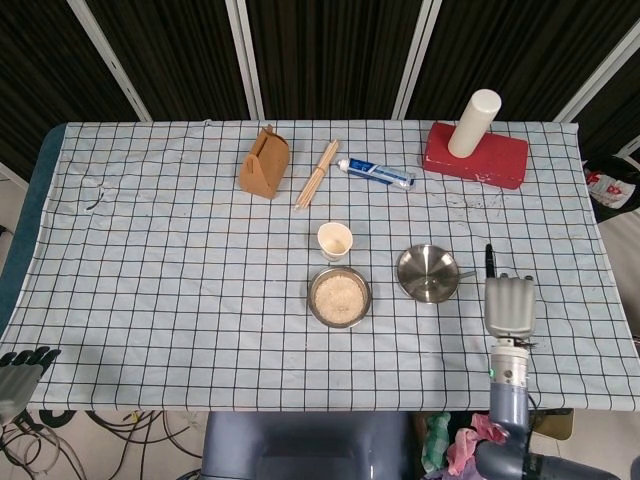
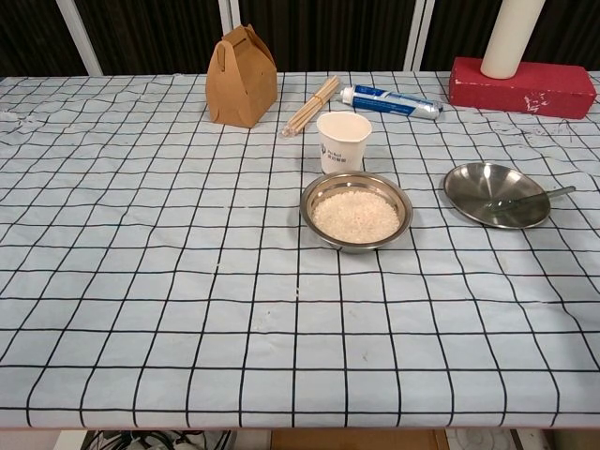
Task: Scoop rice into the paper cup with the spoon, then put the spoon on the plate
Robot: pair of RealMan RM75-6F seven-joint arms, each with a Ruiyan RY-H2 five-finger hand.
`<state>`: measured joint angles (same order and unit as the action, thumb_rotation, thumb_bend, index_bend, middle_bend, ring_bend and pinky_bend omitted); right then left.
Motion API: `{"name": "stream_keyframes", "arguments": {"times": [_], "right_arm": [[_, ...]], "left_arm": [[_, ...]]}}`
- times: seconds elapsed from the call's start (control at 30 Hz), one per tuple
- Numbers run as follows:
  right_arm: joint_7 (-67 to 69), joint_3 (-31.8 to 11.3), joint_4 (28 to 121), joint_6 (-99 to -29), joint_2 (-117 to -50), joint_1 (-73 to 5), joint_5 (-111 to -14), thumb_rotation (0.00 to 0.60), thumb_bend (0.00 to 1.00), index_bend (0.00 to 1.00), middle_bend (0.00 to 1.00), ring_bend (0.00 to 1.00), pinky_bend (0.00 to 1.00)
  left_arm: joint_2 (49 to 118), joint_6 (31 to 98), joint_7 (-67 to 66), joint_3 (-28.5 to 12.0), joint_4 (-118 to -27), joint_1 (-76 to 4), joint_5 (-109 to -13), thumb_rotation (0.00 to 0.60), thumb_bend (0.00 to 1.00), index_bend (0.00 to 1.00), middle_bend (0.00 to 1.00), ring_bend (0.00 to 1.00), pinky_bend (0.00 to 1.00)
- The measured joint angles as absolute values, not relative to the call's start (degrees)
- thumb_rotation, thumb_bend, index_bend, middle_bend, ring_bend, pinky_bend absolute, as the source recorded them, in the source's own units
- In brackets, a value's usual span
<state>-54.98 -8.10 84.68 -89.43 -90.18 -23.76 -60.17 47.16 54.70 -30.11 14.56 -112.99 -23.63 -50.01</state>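
The white paper cup (image 1: 335, 240) (image 2: 343, 141) stands upright just behind the steel bowl of rice (image 1: 339, 297) (image 2: 356, 214). To their right is the steel plate (image 1: 412, 262) (image 2: 467, 183). The spoon (image 1: 466, 272) (image 2: 528, 198) lies in it, with its handle sticking out over the right rim. My right hand (image 1: 509, 304) hovers right of the plate, apart from the spoon, only the index finger extended and holding nothing. My left hand (image 1: 22, 366) rests off the table's front left corner, empty. Neither hand shows in the chest view.
Along the back of the checked cloth are a brown paper box (image 1: 264, 162), a bundle of wooden sticks (image 1: 317, 174), a toothpaste tube (image 1: 376, 172) and a red block (image 1: 490, 160) with a white cylinder (image 1: 473, 123) on it.
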Motion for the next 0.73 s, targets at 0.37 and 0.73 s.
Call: {"name": "stream_keyframes", "arguments": {"times": [0.37,0.73], "right_arm": [[-30.8,2.5,96.3,-93.0,-72.0,-12.8,-73.3,0.600,0.10,0.00,0.00,0.00,0.19],[-16.2,6.5,93.5,-97.7,-68.1,-6.9,-85.8,0.600,0.10,0.00,0.00,0.00,0.19]], "left_arm": [[48.2,57.0,-30.6,14.1,-112.6,-22.7,-50.5,0.600,0.08,0.00,0.00,0.00,0.00],[52.0,68.7,-20.1,10.9,-108.6,-17.8,-67.2,0.600,0.05,0.00,0.00,0.00,0.00]]}}
